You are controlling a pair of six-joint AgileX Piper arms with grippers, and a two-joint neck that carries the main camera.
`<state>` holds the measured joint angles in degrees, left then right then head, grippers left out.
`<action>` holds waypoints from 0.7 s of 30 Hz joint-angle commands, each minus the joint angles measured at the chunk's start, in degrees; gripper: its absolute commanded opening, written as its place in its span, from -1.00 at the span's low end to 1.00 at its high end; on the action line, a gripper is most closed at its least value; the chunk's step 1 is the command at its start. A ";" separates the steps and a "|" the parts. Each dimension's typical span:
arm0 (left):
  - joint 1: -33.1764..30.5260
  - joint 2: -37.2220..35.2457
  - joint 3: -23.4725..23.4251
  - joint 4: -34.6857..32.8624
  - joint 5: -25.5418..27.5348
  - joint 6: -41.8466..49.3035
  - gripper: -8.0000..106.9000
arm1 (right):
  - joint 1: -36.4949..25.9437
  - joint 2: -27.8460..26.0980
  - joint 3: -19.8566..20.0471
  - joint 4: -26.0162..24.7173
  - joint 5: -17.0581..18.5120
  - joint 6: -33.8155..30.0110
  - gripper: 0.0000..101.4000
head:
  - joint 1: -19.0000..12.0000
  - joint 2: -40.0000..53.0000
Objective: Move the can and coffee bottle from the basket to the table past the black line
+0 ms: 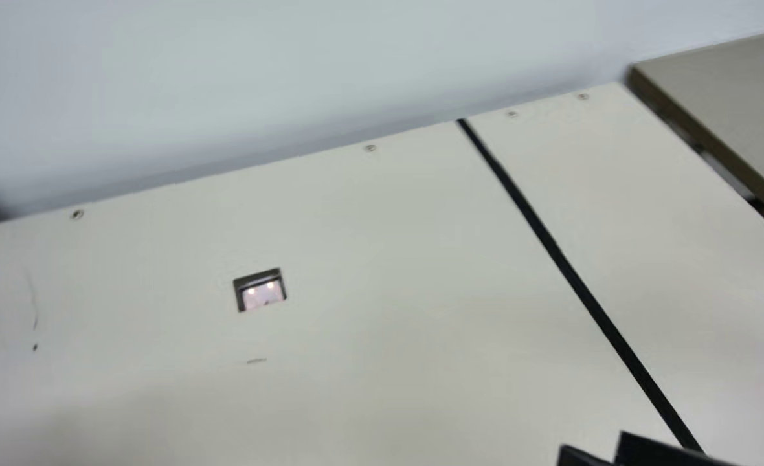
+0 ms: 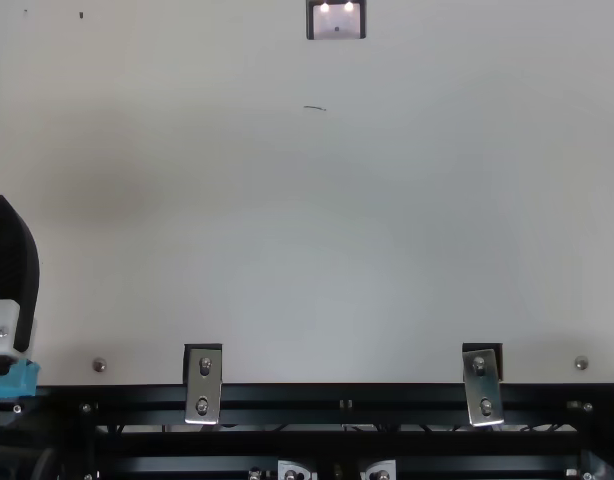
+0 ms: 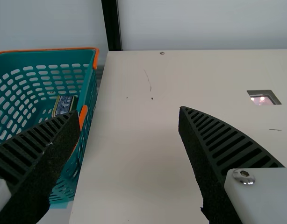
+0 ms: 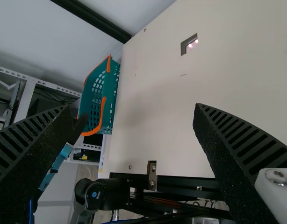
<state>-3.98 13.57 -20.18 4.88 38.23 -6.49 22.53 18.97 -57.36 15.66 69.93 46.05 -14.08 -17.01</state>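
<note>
In the top view, my left gripper (image 2: pixel 12 270) is at the left edge. In the left wrist view that gripper (image 3: pixel 128 111) is open and empty, one finger overlapping the teal basket (image 3: pixel 64 52) with orange trim. Inside the basket lies a dark item (image 3: pixel 64 104) with pale print and yellowish edges; whether it is the can or the coffee bottle I cannot tell. My right gripper (image 1: pixel 605 455) pokes into the main view's bottom edge, near the black line (image 1: pixel 550 246). The right wrist view has this gripper (image 4: pixel 134 107) open with nothing between its fingers, the basket (image 4: pixel 113 86) far off.
A rectangular cutout (image 1: pixel 260 289) opens in the cream table (image 1: pixel 382 291). Another, greyish surface (image 1: pixel 738 84) adjoins at the main view's right. Metal brackets (image 2: pixel 204 385) and a black frame run along the table's near edge. The basket stands beside the table's left edge.
</note>
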 commanded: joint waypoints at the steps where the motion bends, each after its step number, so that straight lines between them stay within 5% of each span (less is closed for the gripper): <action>1: 0.00 0.00 0.00 0.00 0.00 0.00 0.71 | 0.00 0.00 0.00 0.00 0.00 0.00 1.00 | 0.00 4.09; 10: 0.00 0.00 0.00 0.00 0.00 0.00 0.71 | 0.00 0.00 0.00 0.00 0.00 0.00 1.00 | -1.92 25.01; 21: 0.00 0.00 0.00 0.00 0.00 0.00 0.71 | 0.00 0.00 0.00 0.00 0.00 0.00 1.00 | -8.97 48.73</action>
<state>-3.98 13.57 -20.18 4.88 38.23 -6.49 22.53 18.97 -57.36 15.66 69.93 46.05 -21.99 29.33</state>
